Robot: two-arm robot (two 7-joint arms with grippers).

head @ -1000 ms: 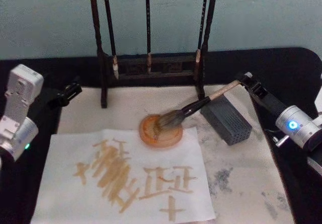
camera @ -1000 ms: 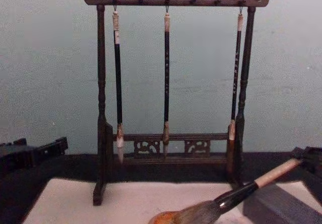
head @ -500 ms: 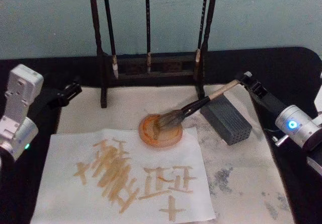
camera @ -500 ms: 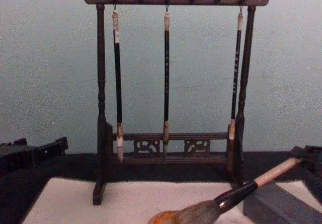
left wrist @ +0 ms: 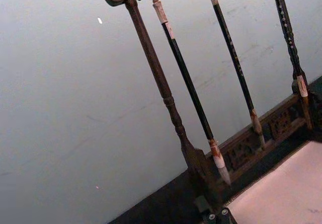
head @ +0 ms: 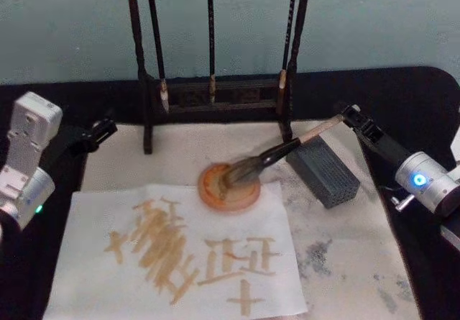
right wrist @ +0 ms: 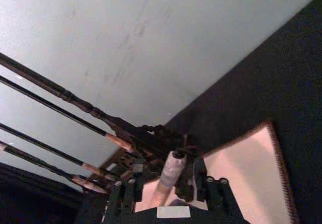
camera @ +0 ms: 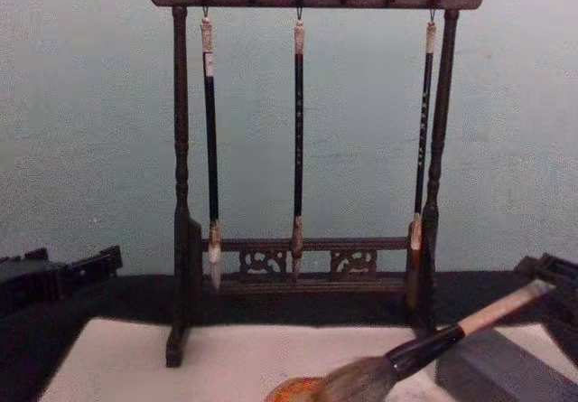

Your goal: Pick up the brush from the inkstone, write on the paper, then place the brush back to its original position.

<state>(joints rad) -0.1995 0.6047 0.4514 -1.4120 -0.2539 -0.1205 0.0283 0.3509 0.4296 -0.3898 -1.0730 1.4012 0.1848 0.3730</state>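
We see the right gripper [head: 346, 113] at right of centre in the head view, releasing the pale upper end of the thick black-and-beige calligraphy brush [head: 277, 152]. Its bushy bristles rest on the round orange-brown inkstone dish [head: 229, 187] at mid-frame, shaft tilted over the grey rectangular block [head: 323, 170]. The off-white paper sheet [head: 86, 262] with tan strokes lies lower left. The left gripper [head: 100, 131] hovers at left, pincer fully open.
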